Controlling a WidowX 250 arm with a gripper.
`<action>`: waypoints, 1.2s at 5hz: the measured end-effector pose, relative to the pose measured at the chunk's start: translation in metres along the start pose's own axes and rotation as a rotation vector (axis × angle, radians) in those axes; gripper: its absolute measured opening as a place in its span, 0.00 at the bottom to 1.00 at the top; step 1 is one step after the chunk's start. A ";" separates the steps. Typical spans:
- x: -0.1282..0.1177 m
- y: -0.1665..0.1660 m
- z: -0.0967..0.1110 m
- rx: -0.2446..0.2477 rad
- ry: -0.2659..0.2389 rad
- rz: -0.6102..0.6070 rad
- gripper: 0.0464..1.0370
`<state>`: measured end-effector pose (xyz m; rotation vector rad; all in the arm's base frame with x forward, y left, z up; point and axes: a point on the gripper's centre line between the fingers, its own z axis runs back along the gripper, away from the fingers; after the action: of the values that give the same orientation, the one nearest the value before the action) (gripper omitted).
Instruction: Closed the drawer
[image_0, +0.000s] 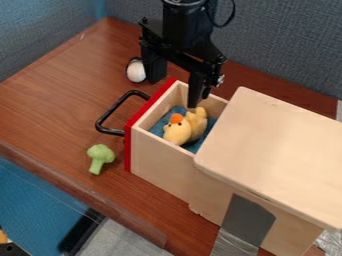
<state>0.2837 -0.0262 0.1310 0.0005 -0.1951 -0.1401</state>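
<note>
The drawer (160, 155) stands out of its box (274, 145), far enough that I can look down into it and see the duck (179, 131) lying on blue cloth (156, 130). So the closing isn't done. How much of the drawer's length is out, I can't tell, since the box top covers the rear. What's left, as I judge it, is one push on the red front (141, 116), toward the box, until the front meets it. The duck looks low enough to slide in under the top, though its raised end might brush the edge.

The claw (175, 92) is spread wide, with nothing pinched in it. It hangs over the drawer's far front corner, one finger on the outer side of the red front, near the white ball (136, 71), the other above the inside, close to the duck. The drawer lies below the claw and runs from there to the box; the handle (110, 112) sticks out on the front's outer side, away from the box. The outer finger doesn't touch the wood; whether the inner one does, I can't make out. The outer finger is still too high to push; the inner one could catch the duck or the box's edge on the way.
</note>
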 end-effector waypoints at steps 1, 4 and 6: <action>-0.003 0.000 -0.006 -0.008 0.023 0.003 0.97; -0.017 0.115 -0.012 -0.052 -0.036 0.286 0.97; -0.018 0.126 -0.075 -0.137 0.066 0.278 0.97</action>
<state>0.2985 0.0998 0.0561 -0.1577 -0.1173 0.1238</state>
